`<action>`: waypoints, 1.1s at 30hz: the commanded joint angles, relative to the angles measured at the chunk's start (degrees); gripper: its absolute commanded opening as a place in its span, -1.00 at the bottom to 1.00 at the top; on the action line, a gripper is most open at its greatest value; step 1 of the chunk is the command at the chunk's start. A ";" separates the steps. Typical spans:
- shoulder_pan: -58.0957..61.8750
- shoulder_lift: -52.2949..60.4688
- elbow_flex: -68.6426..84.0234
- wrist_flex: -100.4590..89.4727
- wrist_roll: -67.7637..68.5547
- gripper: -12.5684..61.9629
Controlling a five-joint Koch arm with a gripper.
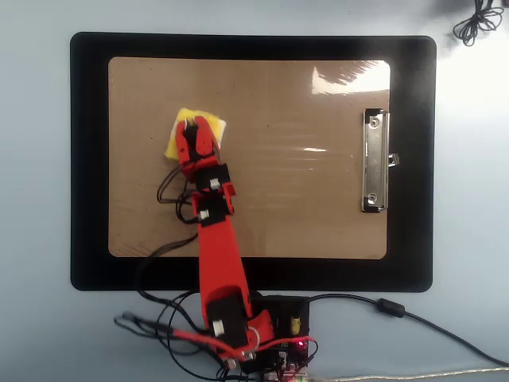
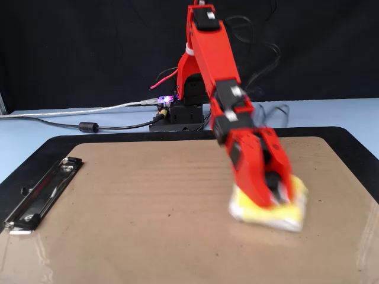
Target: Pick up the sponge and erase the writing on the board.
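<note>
Sponge [image 2: 269, 208] flat on the clipboard [image 2: 136, 219], toward its end away from the metal clip [image 1: 375, 161]; red gripper [image 2: 273, 190] jaws pinching the sponge, pressing it down. Black mat [image 1: 87, 159] underneath, arm base [image 2: 180, 112] behind

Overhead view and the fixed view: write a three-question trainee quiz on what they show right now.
1. True or false: the sponge lies on the black mat, off the board.
2. In the overhead view, the metal clip sits toward which side of the board: A left, B right, C bottom?
3. Fill in: the hand presses the sponge onto the ____.

Key:
1. False; it rests on the board.
2. B.
3. Board; no writing is visible on it in either view.
</note>
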 commanded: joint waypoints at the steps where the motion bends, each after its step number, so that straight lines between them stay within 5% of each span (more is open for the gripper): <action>1: 0.26 20.30 16.52 2.90 1.14 -0.88; 4: -1.32 31.29 26.19 5.89 0.53 -0.88; 11: -3.43 -2.72 -2.81 -1.85 0.44 -0.88; 19: -13.27 41.75 29.79 13.45 -8.35 -0.88; 26: -13.18 4.39 3.16 2.37 -8.79 -0.88; 33: -1.85 30.67 29.27 2.99 -2.11 -0.88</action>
